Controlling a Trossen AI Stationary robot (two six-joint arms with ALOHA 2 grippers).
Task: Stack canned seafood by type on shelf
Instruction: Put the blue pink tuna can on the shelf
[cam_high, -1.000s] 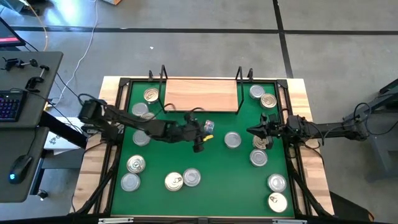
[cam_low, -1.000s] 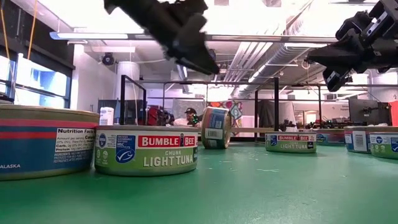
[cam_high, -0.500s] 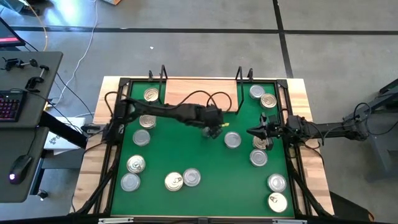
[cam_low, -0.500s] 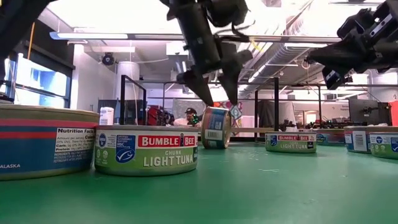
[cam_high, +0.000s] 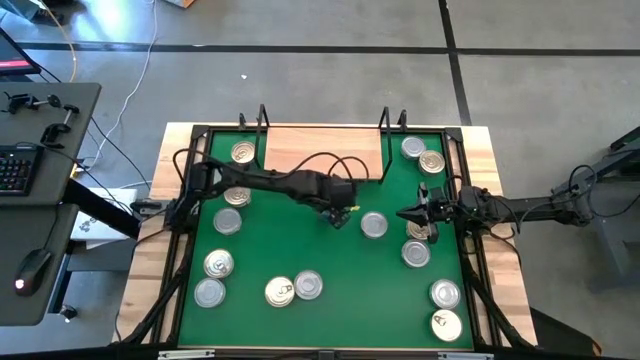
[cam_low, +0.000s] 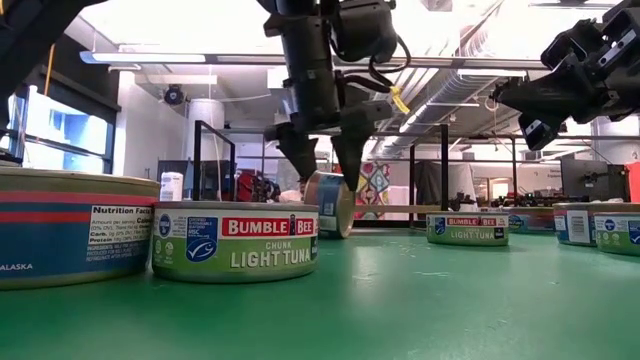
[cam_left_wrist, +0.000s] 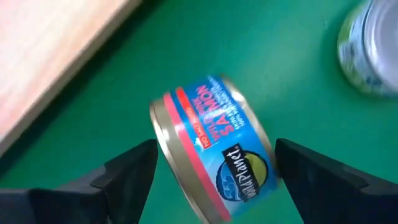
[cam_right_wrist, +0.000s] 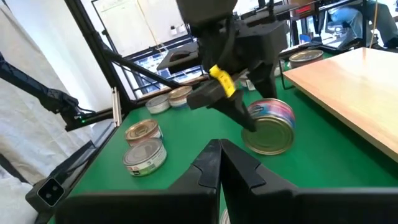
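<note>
Now your left claw (cam_low: 322, 165) hangs with its fingers apart on either side of a blue salmon tin (cam_left_wrist: 214, 146) that stands on its edge on the green mat (cam_high: 330, 260), just in front of the wooden shelf (cam_high: 322, 150); the fingers flank it without touching. Your right claw (cam_high: 405, 212) waits above the right side of the mat, fingers together, near a tin (cam_high: 374, 225) lying flat. Other tins lie scattered across the mat, among them a Bumble Bee tuna tin (cam_low: 236, 241) near the low camera.
</note>
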